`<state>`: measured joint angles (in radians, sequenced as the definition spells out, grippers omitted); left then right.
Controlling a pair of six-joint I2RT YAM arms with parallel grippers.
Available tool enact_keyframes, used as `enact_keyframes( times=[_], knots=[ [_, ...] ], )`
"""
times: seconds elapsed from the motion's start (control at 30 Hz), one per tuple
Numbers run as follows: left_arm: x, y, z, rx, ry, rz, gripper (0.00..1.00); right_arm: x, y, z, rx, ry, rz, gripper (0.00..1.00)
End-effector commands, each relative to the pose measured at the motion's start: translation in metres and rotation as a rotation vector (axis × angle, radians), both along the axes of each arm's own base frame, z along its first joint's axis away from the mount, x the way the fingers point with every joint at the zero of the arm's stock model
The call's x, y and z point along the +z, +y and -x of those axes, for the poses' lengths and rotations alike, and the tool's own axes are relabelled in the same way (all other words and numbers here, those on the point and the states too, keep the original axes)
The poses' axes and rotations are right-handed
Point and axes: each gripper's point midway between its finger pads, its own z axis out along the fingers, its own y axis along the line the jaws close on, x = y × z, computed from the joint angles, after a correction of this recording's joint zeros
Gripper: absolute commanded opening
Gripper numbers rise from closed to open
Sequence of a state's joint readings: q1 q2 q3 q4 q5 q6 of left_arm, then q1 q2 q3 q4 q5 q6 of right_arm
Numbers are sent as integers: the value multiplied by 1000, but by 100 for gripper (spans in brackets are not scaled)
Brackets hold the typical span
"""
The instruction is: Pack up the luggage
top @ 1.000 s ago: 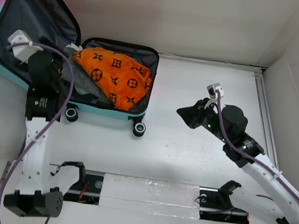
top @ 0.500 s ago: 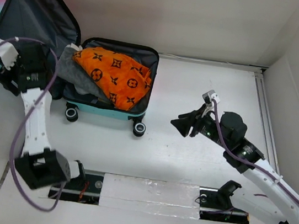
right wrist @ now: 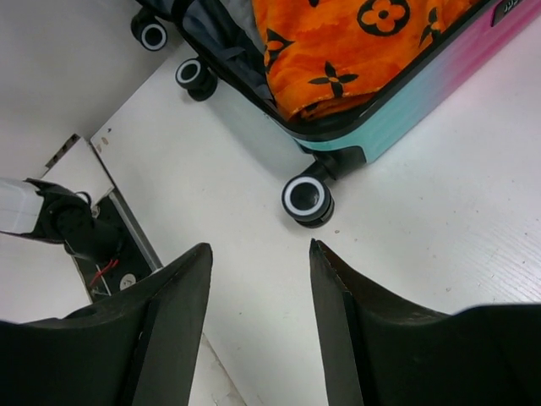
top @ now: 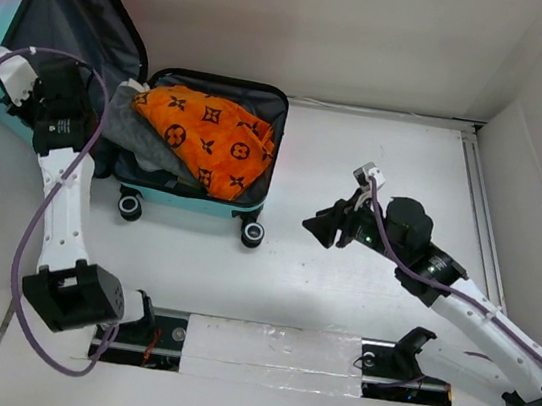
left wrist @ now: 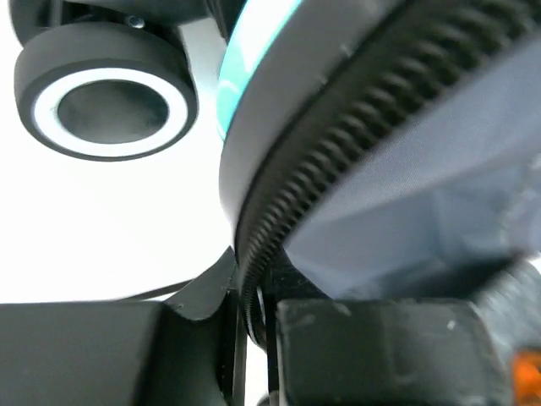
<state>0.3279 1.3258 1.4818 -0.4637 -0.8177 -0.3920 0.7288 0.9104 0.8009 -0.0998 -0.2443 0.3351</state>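
The luggage (top: 190,203) lies open at the table's (top: 378,158) ten o'clock, its lid (top: 66,8) raised. The left gripper (left wrist: 252,321) is pinched tight on the lid's zipper rim. The right gripper (right wrist: 259,254), at the luggage's four o'clock, stands moderately apart, empty, touching nothing.

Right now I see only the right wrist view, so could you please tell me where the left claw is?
Observer: The left claw is shut on the zipper rim of the lid, beside a wheel.
Operator: Thank you; how does the lid stand?
Observer: It is open, raised at the left side of the luggage.
Operator: Is my right claw close to the left arm?
Observer: No, the right claw hangs right of the luggage, apart from the left arm.
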Motion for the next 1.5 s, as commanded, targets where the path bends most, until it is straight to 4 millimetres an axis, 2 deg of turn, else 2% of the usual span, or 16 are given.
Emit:
enact_keyframes(
  times=[0.0, 0.07, 0.1, 0.2, 0.27, 0.33, 0.43, 0.5, 0.63, 0.8, 0.93, 1.03, 1.1, 1.23, 1.37, 1.47],
  knots=[
    [28, -67, -15, -270, -117, -7, 0, 10, 5, -5, 0, -49, -20, 56],
    [25, -107, -18, -357, -100, -35, 0, 2, 7, -10, -12, -32, -1, 56],
    [30, -155, -24, -511, -128, -30, 0, 2, 9, -12, -12, -30, 1, 56],
    [31, -245, -24, -839, -142, 4, 0, 6, 10, -15, -23, -22, -3, 56],
    [26, -283, -20, -981, -123, 28, 0, 7, 8, -17, -45, -14, -8, 56],
    [3, -349, -13, -1327, -53, 104, 0, 13, 2, -22, -102, -12, -32, 56],
    [-11, -391, -8, -1577, 11, 129, 21, 15, -5, -23, -150, -14, -39, 56],
    [-6, -411, -4, -1691, -11, 138, 55, 22, -14, -24, -202, -14, -60, 60],
    [35, -450, 33, -2027, -127, 124, 84, 28, -34, -31, -315, -19, -64, 65],
    [35, -484, 75, -2370, -44, 226, 87, 42, -47, -39, -401, -41, -84, 65],
    [32, -492, 117, -2623, -30, 259, 87, 46, -46, -44, -421, -34, -84, 65],
    [44, -489, 107, -2547, -89, 218, 85, 53, -54, -53, -478, -47, -89, 58],
    [82, -472, 45, -2162, -287, 135, 85, 58, -53, -58, -488, -49, -91, 28],
    [102, -392, -36, -1485, -412, 160, 84, 46, -41, -72, -472, -22, -41, 7],
    [78, -322, -123, -1200, -381, 210, 78, 24, -22, -84, -435, 17, 16, 0],
    [72, -268, -162, -1076, -393, 263, 74, 11, -16, -97, -442, 22, 38, 0]
  ],
)
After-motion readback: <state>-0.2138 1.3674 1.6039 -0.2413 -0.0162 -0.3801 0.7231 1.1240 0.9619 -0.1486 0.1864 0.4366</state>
